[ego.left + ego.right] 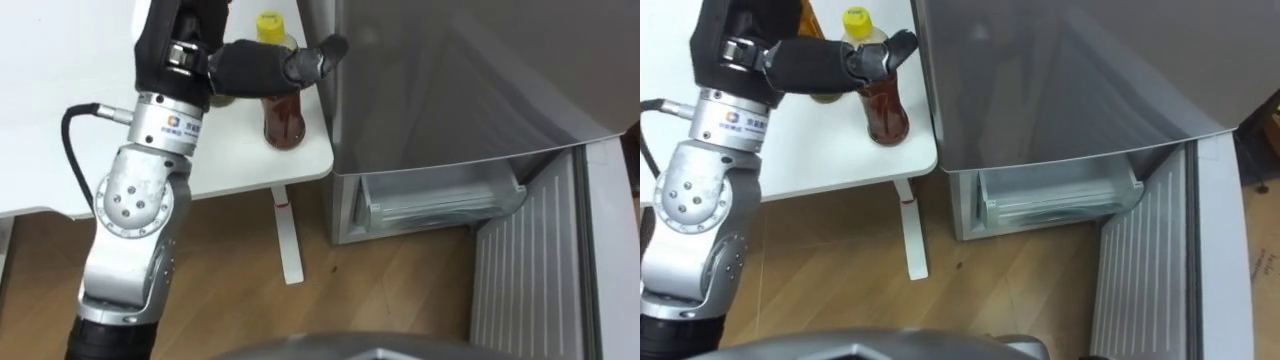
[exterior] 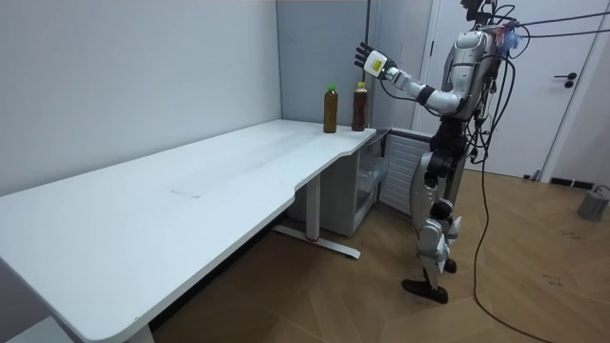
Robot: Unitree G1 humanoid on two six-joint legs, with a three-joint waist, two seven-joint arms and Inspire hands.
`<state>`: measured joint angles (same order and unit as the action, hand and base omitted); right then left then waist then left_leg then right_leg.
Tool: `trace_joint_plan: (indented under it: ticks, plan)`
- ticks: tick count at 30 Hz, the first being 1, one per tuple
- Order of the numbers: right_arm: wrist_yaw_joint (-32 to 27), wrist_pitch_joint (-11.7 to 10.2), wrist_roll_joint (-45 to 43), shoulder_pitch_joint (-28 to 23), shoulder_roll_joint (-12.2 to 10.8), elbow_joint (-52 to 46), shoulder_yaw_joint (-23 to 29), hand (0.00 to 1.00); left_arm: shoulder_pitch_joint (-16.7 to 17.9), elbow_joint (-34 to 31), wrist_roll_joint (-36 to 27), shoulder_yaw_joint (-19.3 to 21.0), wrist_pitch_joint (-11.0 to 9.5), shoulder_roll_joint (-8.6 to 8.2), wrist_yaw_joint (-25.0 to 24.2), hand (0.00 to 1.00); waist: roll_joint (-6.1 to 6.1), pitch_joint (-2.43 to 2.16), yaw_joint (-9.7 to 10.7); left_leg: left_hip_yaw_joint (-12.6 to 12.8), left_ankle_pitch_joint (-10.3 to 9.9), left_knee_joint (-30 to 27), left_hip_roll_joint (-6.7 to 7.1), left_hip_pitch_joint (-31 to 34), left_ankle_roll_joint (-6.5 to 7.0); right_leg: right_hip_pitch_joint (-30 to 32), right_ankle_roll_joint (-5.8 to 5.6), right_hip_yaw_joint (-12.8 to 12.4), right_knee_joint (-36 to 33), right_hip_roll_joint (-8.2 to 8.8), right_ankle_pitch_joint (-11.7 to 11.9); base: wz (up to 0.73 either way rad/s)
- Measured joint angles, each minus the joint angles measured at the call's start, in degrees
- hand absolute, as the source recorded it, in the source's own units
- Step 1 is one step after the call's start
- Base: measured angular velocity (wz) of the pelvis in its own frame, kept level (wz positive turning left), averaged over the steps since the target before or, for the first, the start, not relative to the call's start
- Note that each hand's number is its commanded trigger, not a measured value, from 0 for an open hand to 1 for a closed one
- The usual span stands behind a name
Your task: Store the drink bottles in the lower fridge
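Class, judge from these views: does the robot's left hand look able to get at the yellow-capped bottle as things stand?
Probably yes: the open left hand is held up above the yellow-capped bottle, which stands near the corner of the table, with nothing between them.

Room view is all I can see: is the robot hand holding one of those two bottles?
Observer: No. In the eye views the left robot hand is open, and it is held up above the yellow-capped bottle without closing on it.
Operator: Is the place for the drinks ready?
Observer: Yes. The lower fridge door stands swung open, and a clear drawer shows inside.
Operator: Is it a long way to carry?
Observer: It doesn't look far. That bottle stands at the corner of the table, right beside the fridge.
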<state>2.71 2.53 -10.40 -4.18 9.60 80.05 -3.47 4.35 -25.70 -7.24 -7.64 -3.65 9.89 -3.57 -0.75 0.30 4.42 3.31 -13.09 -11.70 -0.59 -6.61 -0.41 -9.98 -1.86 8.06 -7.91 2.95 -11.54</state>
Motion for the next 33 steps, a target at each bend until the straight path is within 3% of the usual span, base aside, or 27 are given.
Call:
trace_joint_plan:
  ticks: [15, 23, 33]
  plan:
    - [-0.05, 0.26, -1.64, -0.28, -0.02, -0.05, -1.81, 0.00, 0.91, 0.21, 0.02, -1.58, 3.20, 0.02, -3.45, 0.00, 0.51, -0.12, -0.04, 0.03, 0.00, 0.02, 0.00, 0.13, 0.00, -0.09, 0.01, -0.10, -0.05, -0.02, -0.01, 0.00]
    - [0.04, 1.28, -1.66, -0.27, -0.01, 0.07, -2.05, 0.00, 1.29, 4.01, 0.13, -1.57, 3.72, 0.02, -4.10, 0.00, 0.44, -0.05, -0.17, 0.20, 0.00, 0.04, -0.03, -0.09, 0.00, 0.04, 0.06, -0.28, -0.21, -0.01, -0.10, 0.00]
    - [-0.14, 1.28, -1.65, -0.26, -0.28, 0.27, -2.04, 0.00, 1.41, 3.93, 0.07, -1.46, 3.31, 0.02, -3.49, 0.00, 0.02, 0.19, -0.22, 0.17, 0.00, 0.06, -0.02, -0.20, 0.00, -0.03, 0.07, -0.28, -0.16, -0.02, -0.15, 0.00]
